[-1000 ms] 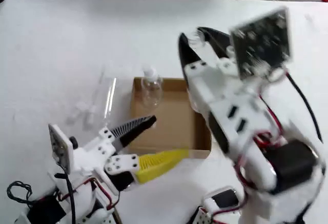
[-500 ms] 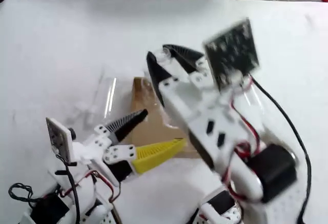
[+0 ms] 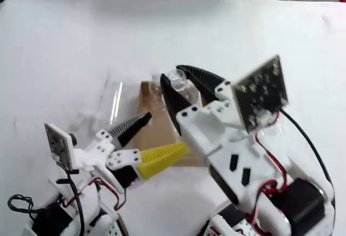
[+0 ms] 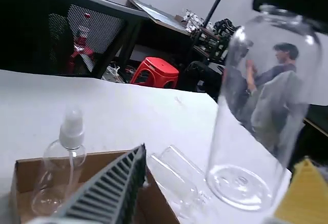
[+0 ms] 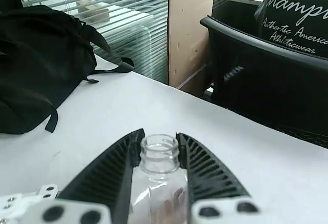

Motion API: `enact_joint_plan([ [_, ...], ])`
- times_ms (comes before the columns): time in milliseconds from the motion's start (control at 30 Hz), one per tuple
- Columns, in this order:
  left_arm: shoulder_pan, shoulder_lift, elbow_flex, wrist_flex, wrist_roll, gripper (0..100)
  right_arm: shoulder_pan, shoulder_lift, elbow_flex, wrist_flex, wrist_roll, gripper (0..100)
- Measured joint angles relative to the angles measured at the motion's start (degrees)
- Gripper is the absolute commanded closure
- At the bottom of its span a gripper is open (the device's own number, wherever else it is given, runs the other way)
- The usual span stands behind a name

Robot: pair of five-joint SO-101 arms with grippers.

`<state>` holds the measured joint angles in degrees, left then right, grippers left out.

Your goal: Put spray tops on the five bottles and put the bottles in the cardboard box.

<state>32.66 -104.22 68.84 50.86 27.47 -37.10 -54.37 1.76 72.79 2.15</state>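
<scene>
- Right gripper (image 5: pixel 159 137) clenched on uncapped bottle (image 5: pixel 160 157) neck, above cardboard box (image 4: pixel 23 170).
- Left gripper (image 3: pixel 166 132) released, empty, beside box.
- One capped bottle (image 4: pixel 61 167) in box; spare bottle (image 4: pixel 174 175) lies on table (image 3: pixel 65 41); most of the task left.

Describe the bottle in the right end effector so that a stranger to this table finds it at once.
Find the cardboard box in the middle of the white table. Over its far edge, the right end effector, with two black fingers, grips a clear bottle at the neck. Its mouth is open, while the bottle in the box has a white spray top.
</scene>
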Motion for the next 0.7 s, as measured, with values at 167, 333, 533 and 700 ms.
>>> enact_joint_plan([
  [167, -3.9, 0.0, 0.0, -0.3, 1.6, 60, 0.1, -0.6, 0.0, 2.3, 0.0, 98.2],
  [333, -5.9, 0.0, 0.0, -0.4, 1.9, 60, 0.1, -0.7, 0.0, 3.6, 0.0, 98.2],
  [533, -6.2, 0.0, 0.2, -0.5, 2.1, 60, -1.1, -0.7, 0.0, 4.6, 0.0, 98.2],
  [700, -6.2, 0.0, 4.4, -5.4, 2.1, 60, -2.7, -0.7, 0.0, 5.4, 0.0, 98.2],
])
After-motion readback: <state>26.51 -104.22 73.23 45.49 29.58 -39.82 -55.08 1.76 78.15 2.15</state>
